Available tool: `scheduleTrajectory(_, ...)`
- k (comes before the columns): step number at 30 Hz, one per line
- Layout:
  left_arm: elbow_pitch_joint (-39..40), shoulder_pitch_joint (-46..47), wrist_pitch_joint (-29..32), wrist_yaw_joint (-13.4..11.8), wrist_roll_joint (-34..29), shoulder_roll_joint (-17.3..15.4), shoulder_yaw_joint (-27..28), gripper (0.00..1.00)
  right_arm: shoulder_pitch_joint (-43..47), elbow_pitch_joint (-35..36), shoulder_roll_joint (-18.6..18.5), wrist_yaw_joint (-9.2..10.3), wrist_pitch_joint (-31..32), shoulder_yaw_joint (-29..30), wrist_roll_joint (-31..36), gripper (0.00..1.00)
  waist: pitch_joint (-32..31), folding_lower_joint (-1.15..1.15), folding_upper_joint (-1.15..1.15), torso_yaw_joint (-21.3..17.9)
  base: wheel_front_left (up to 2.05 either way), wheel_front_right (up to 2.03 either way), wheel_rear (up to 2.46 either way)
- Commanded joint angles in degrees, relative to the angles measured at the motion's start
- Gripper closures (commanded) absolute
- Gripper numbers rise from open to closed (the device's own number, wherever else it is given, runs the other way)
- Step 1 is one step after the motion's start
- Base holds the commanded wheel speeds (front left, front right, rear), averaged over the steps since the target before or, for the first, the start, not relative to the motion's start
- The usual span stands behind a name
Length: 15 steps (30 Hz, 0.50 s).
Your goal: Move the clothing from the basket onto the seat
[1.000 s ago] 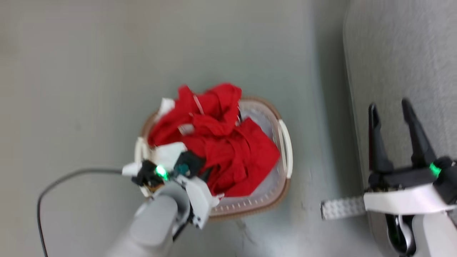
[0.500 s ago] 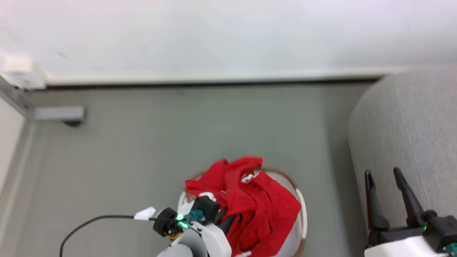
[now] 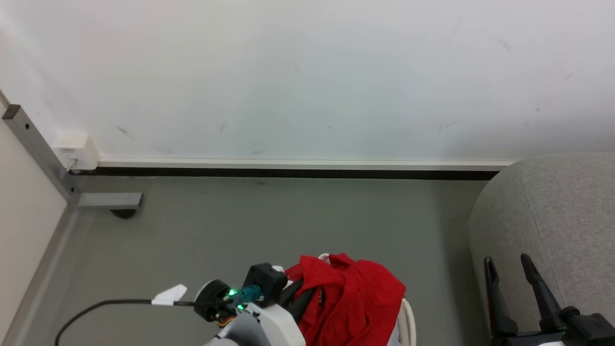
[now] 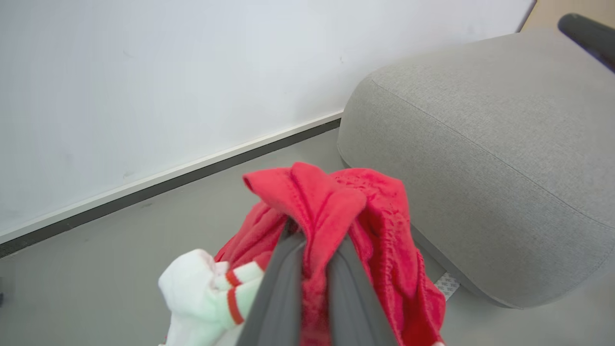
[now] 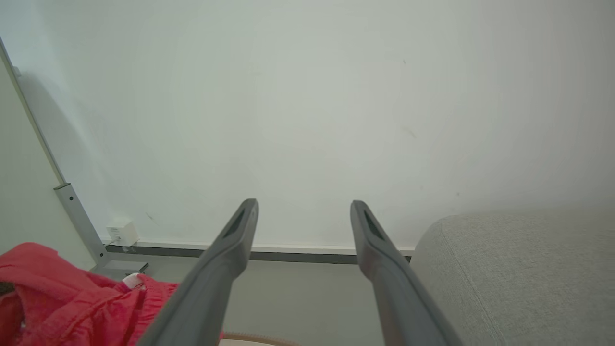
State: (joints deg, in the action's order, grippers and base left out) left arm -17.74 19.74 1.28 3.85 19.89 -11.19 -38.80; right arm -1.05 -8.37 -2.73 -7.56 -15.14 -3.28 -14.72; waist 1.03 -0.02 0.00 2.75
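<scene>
A plain white wall (image 3: 307,72), faintly scuffed, meets a smooth grey-green floor (image 3: 269,216) along a white skirting board (image 3: 298,164) with a dark strip beneath. At the left a grey metal post (image 3: 36,145) slants down beside a small white box (image 3: 76,146) and a cream panel (image 3: 21,226). The light is even and soft.

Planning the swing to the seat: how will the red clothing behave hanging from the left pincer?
Likely floppy: the red clothing folds and drapes over the shut left pincer. Probably light, since a thin pinch carries the bunch. Loose ends, like the white striped piece, may swing or snag.
</scene>
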Motion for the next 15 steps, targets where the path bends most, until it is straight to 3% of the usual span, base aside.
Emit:
scheduleTrajectory(1, 1.62, -0.64, 0.38, -0.36, 1.19, -0.5, 0.48, 1.0, 0.79, -0.06, -0.27, 0.14, -0.02, 0.06, -0.64, 0.0, -0.45, 0.02, 0.0, -0.48, 0.0, 0.0, 0.0)
scheduleTrajectory(8, 8.98, -0.59, 3.02, -2.6, 1.49, -3.13, 2.41, 1.0, 2.21, -0.54, -0.22, 0.14, -0.02, -0.72, -1.06, 0.0, -2.2, 0.02, 0.0, -2.28, 0.0, 0.0, 0.0)
scheduleTrajectory(15, 10.86, 0.65, 3.56, -4.33, 1.99, -3.87, 4.29, 1.0, 3.79, -0.76, -0.23, 0.14, -0.02, -1.0, -0.71, 0.0, -4.39, 0.02, 0.0, -3.69, 0.0, 0.0, 0.0)
